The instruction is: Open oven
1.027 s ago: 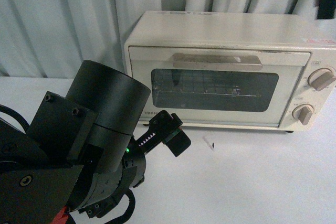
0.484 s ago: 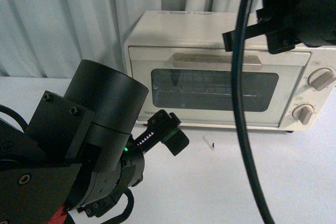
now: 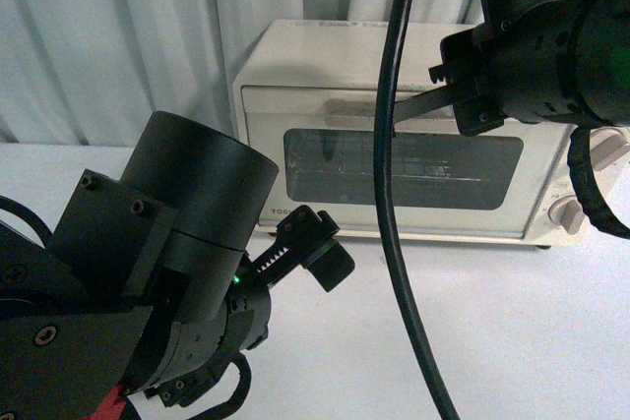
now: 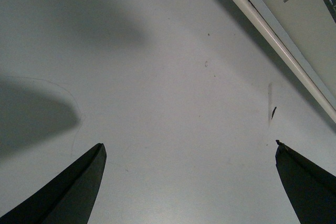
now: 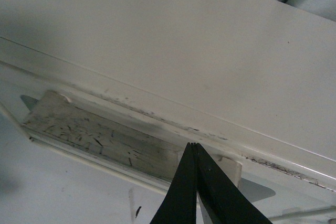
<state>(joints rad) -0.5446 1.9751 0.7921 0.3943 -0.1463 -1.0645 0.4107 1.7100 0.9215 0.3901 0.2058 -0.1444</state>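
Note:
The cream-white oven (image 3: pixel 295 56) stands at the back of the white table with its glass door (image 3: pixel 335 159) closed. My right gripper (image 3: pixel 404 108) reaches in from the upper right, shut with nothing in it. In the right wrist view the shut right gripper (image 5: pixel 193 145) has its tips at the beige bar handle (image 5: pixel 100 140), near one end, just below the oven's top (image 5: pixel 184 40). My left gripper (image 3: pixel 320 243) hovers low in front of the oven's lower left corner. In its wrist view the left gripper (image 4: pixel 189 145) is open over bare table, and the oven's bottom edge (image 4: pixel 294 3) is apart from it.
A black cable (image 3: pixel 389 204) from the right arm hangs across the oven's front. The lower knob (image 3: pixel 563 213) peeks out beside the right arm, which hides the oven's right side. Pale curtains (image 3: pixel 118 36) hang behind. The left arm's bulk (image 3: pixel 148 272) fills the lower left.
The right arm has come in from the upper right and moved down and left across the oven, bringing its shut fingers to the handle. The left arm has stayed put.

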